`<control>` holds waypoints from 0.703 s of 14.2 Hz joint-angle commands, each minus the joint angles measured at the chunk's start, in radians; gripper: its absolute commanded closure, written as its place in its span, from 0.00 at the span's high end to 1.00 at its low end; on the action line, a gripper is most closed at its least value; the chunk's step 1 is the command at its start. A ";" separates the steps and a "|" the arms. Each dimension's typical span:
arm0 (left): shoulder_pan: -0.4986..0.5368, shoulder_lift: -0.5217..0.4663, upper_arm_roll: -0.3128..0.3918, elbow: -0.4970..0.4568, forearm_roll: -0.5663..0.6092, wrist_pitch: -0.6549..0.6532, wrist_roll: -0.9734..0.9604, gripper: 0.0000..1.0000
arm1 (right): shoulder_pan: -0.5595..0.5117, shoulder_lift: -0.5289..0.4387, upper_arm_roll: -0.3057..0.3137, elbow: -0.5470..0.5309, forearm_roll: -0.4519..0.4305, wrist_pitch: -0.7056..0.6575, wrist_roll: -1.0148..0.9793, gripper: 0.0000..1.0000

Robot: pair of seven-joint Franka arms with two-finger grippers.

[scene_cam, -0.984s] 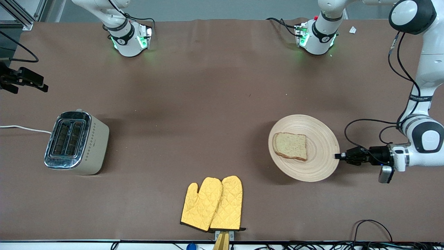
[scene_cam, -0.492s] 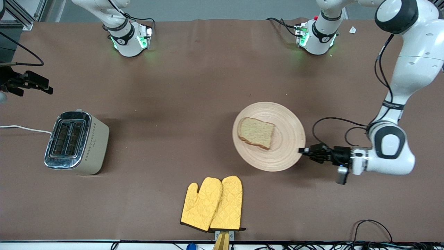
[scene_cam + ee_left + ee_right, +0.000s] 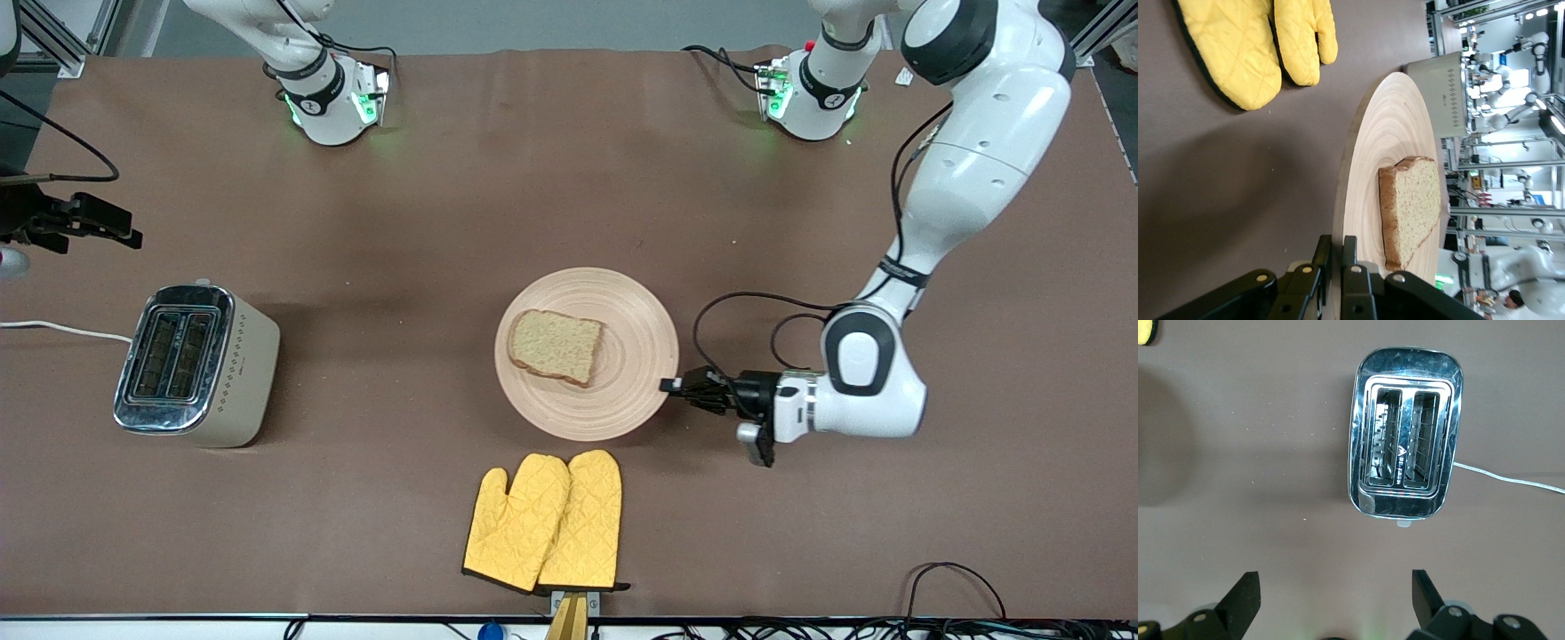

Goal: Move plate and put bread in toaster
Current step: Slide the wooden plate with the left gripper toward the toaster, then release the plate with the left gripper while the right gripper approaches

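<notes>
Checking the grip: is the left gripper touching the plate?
Touching. In the left wrist view the left gripper has its fingers closed on the plate's rim, one on each face.

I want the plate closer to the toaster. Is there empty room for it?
Yes: bare table lies between the toaster and the plate. It is tighter by the yellow mitts, just nearer the camera than the plate.
</notes>
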 commanded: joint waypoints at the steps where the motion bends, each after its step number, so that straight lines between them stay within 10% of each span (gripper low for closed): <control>1: -0.044 0.007 -0.007 -0.010 -0.074 0.072 -0.004 0.00 | -0.008 -0.008 0.004 -0.011 0.009 0.007 -0.014 1.00; 10: -0.166 0.046 -0.004 -0.062 -0.167 0.244 -0.002 0.03 | -0.003 -0.021 0.004 -0.217 0.078 0.164 0.003 1.00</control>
